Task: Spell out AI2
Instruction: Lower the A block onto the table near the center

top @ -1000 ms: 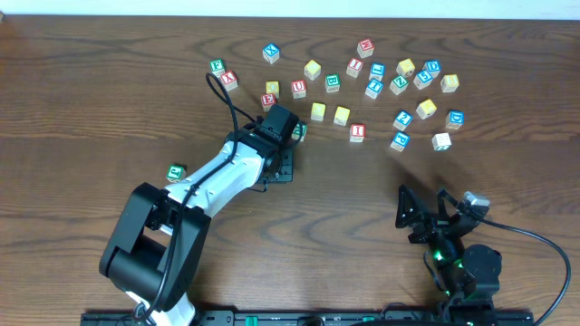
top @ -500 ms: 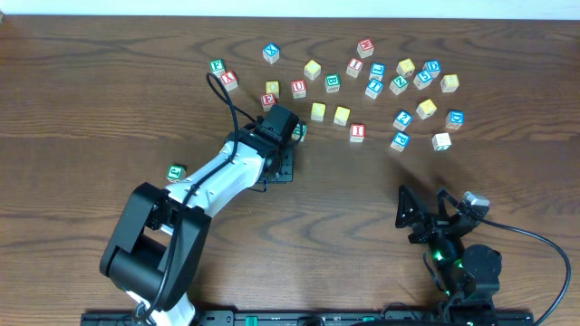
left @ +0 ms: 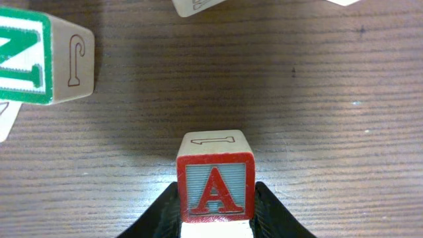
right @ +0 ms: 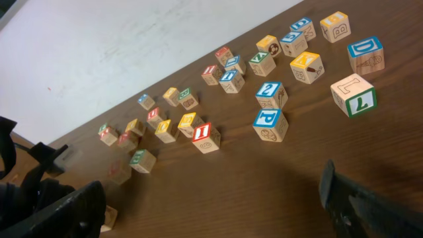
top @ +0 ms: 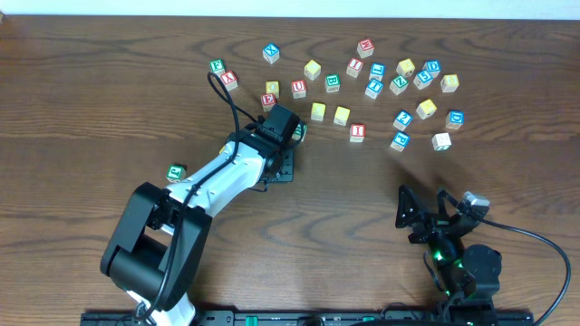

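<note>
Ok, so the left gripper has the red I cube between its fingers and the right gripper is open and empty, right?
Not quite: the left wrist view shows the left gripper around the red A cube, not the I. The right gripper is open and empty, as you say.

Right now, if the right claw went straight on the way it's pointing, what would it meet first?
Most likely the red I cube, nearly dead ahead of the open right claw, with bare table between. The blue P cube sits just off that line, though depth is hard to judge.
</note>
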Action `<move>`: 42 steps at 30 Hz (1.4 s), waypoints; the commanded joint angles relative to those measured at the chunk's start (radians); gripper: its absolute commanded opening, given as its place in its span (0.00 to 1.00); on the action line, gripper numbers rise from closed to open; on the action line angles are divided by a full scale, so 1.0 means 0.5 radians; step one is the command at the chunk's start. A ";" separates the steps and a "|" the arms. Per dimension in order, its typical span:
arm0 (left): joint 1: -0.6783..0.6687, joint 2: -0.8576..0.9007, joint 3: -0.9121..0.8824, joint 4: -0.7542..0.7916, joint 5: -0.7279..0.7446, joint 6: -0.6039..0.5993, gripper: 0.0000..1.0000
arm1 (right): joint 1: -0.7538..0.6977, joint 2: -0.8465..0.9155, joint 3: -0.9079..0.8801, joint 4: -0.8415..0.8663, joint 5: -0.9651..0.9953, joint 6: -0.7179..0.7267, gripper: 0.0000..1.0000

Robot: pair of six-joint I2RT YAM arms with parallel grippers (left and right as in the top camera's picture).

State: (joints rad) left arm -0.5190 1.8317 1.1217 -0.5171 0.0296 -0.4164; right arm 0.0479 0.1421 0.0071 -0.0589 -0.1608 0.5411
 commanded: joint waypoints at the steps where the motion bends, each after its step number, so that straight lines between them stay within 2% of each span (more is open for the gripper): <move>1: 0.001 0.074 -0.011 -0.009 -0.032 0.022 0.36 | -0.014 -0.007 -0.003 -0.007 -0.005 0.008 0.99; 6: 0.001 0.074 -0.011 -0.009 -0.031 0.022 0.44 | -0.014 -0.007 -0.003 -0.007 -0.005 0.008 0.99; 10: 0.001 0.074 -0.011 -0.009 -0.031 0.022 0.45 | -0.014 -0.007 -0.003 -0.007 -0.005 0.008 0.99; 33: 0.001 0.050 -0.005 -0.026 -0.022 0.032 0.46 | -0.014 -0.007 -0.003 -0.007 -0.005 0.008 0.99; 42: 0.001 0.031 -0.001 -0.027 0.037 0.103 0.46 | -0.014 -0.007 -0.003 -0.007 -0.005 0.008 0.99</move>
State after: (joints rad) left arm -0.5190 1.8610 1.1213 -0.5243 0.0399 -0.3870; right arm 0.0479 0.1421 0.0067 -0.0589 -0.1608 0.5411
